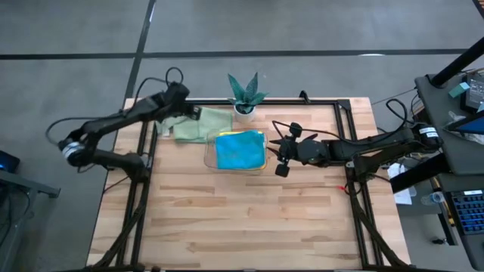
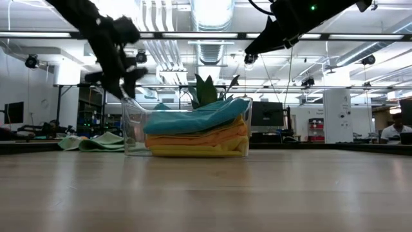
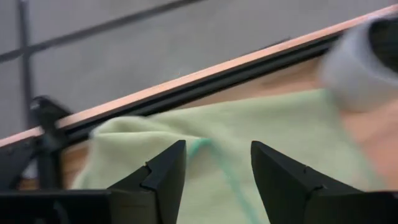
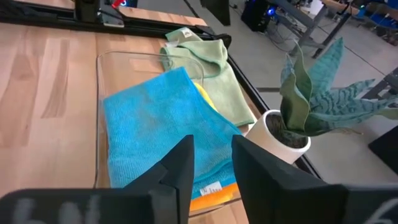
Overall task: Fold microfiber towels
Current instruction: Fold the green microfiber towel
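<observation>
The left gripper (image 3: 212, 168) is held with its fingers parted, empty. The right gripper (image 4: 211, 165) is held raised, fingers narrowly parted, empty.

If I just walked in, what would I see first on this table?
First, the bright teal-blue towel on top of a folded stack in the clear tray at the middle back of the table, with orange and yellow cloths under it. Next, the spiky potted plant right behind the tray. Then the pale green towel lying loose to the tray's left, with the left claw open above it.
</observation>
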### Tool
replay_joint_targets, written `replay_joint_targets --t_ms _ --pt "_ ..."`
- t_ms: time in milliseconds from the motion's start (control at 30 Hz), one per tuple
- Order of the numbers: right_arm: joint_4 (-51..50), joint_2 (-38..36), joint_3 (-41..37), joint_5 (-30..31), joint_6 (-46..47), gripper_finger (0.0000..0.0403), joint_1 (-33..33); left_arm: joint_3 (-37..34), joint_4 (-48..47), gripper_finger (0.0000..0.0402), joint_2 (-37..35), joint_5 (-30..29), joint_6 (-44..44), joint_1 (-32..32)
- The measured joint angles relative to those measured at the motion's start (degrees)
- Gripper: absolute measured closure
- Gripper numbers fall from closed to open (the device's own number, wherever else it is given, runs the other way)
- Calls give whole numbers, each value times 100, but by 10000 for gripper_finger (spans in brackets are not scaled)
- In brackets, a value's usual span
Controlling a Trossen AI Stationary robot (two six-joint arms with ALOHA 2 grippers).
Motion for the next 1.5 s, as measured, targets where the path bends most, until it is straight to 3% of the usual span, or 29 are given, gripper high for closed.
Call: replay_joint_targets --t_ms 167,433,667,1000,1167,1367,1500 --pt "0 12 0 -2 -4 319 -2 88 331 250 886 403 555 734" --pt "0 14 -15 -6 -47 341 -2 309 169 228 2057 485 1554 975" --pt "1 16 -24 -4 -52 344 -4 414 349 174 2368 154 1635 971" --pt "3 19 -48 -2 -118 344 -4 240 391 170 2708 141 1450 971" --pt "2 19 -50 -2 -133 344 -4 242 419 222 2817 146 1443 962" --pt "2 19 -52 -2 -136 344 -4 238 303 379 2718 149 1452 964" --pt "1 20 -52 0 -136 344 -4 236 292 396 2358 136 1480 936"
